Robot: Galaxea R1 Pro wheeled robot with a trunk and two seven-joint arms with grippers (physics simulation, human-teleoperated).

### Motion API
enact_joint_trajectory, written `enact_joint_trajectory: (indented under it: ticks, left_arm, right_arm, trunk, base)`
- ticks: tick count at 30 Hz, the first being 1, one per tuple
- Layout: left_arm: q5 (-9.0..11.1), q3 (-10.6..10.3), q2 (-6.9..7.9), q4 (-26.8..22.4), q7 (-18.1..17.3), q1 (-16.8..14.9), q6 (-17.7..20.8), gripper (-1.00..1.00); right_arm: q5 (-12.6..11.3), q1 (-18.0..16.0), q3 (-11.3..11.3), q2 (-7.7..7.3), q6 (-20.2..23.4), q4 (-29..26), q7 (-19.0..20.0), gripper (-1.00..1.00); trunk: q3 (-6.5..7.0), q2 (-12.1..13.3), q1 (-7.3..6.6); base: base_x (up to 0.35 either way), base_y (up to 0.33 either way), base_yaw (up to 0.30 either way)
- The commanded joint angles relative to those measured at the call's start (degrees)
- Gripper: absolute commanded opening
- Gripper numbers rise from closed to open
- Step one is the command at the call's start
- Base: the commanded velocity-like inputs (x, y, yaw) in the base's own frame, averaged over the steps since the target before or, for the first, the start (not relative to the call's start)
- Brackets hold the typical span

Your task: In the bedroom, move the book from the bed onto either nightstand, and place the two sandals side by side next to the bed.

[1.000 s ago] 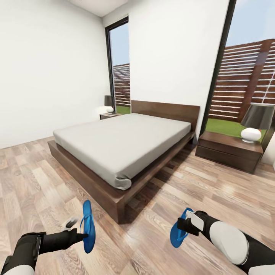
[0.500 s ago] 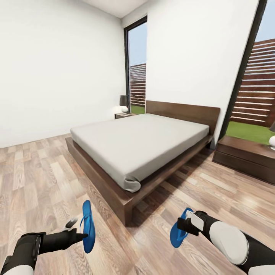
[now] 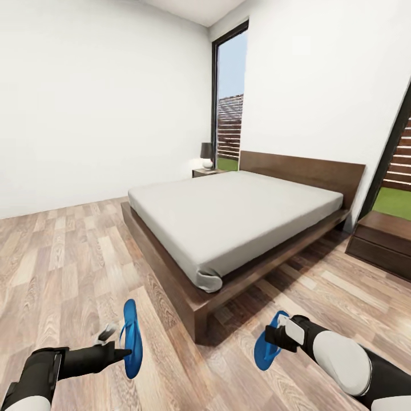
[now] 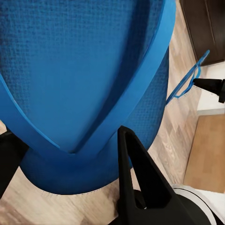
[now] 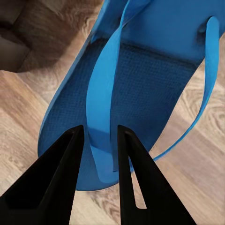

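Each gripper holds one bright blue sandal above the wood floor, short of the bed's foot corner. My left gripper (image 3: 127,353) is shut on a sandal (image 3: 132,339) held on edge; in the left wrist view this sandal's sole (image 4: 84,70) sits between the black fingers (image 4: 138,187). My right gripper (image 3: 272,342) is shut on the other sandal (image 3: 266,349); its fingertips (image 5: 70,154) pinch the thong strap (image 5: 101,108). The bed (image 3: 234,208) has a bare grey mattress. A nightstand (image 3: 206,171) stands at its far side. The book is out of view.
Another dark brown nightstand (image 3: 381,242) stands right of the bed, cut by the frame edge. A small lamp (image 3: 207,154) sits on the far nightstand. Tall black-framed windows (image 3: 230,103) break the white walls. Open plank floor (image 3: 68,257) stretches left of the bed.
The whole picture has shifted: the camera has turned left, so the bed and right nightstand sit further right in view. Both arms and sandals hold the same pose.
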Motion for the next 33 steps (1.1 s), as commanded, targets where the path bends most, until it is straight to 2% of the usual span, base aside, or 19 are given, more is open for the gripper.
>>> enact_joint_trajectory:
  ticks: [1, 15, 33]
  left_arm:
    - [-0.6, 0.26, -0.04, -0.05, -0.55, -0.1, 0.6, -1.0]
    - [-0.6, 0.29, -0.06, -0.05, -0.55, -0.1, 0.6, -1.0]
    - [-0.61, 0.35, 0.01, -0.05, -0.55, -0.1, 0.6, -1.0]
  right_arm:
    - [0.51, -0.05, -0.37, -0.05, 0.09, 0.08, 0.28, -1.0]
    - [0.51, -0.05, -0.4, -0.05, 0.12, 0.08, 0.31, -1.0]
    - [0.51, -0.07, -0.41, -0.05, 0.23, 0.08, 0.38, -1.0]
  trunk:
    - [-0.06, -0.03, 0.0]
    - [-0.06, -0.03, 0.0]
    - [-0.06, -0.03, 0.0]
  base:
    - [0.099, -0.175, 0.263]
    - [0.099, -0.175, 0.245]
    - [0.099, -0.18, 0.016]
